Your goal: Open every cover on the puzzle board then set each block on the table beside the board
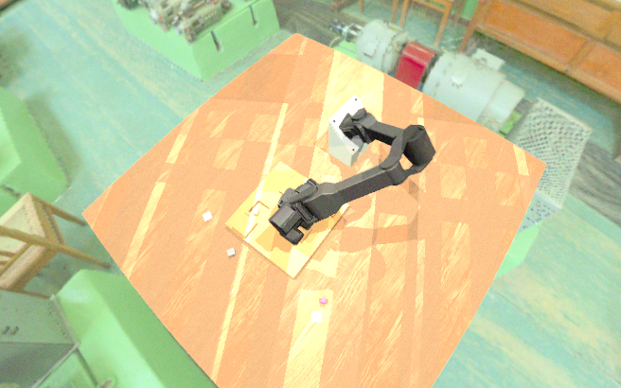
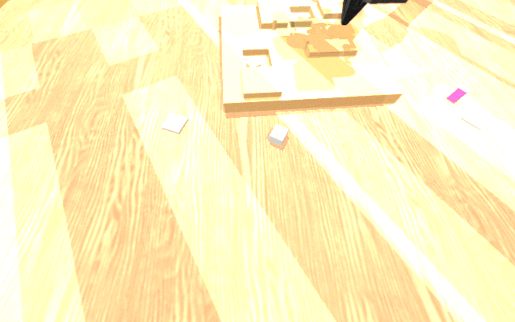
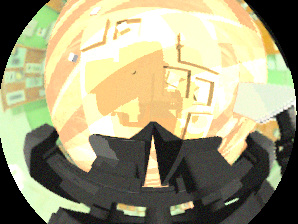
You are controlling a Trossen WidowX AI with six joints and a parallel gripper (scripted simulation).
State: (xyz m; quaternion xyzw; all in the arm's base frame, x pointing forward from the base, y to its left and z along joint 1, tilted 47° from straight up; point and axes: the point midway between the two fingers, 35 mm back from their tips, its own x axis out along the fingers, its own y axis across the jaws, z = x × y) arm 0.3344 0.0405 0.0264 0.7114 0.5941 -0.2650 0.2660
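Note:
The pale puzzle board lies on the table. A cover sits in front of an uncovered well at the board's front left. Farther back another cover stands beside an empty-looking well; another raised cover lies right of the middle. Glare and shadow blur the rest. A flat white block, a greyish cube, a magenta block and a white block rest clear of the board. My gripper is shut and empty above the board.
The arm reaches over the board from its white base and hides part of the board in the top view. The base also shows at the right of the wrist view. The table edge lies beyond the blocks.

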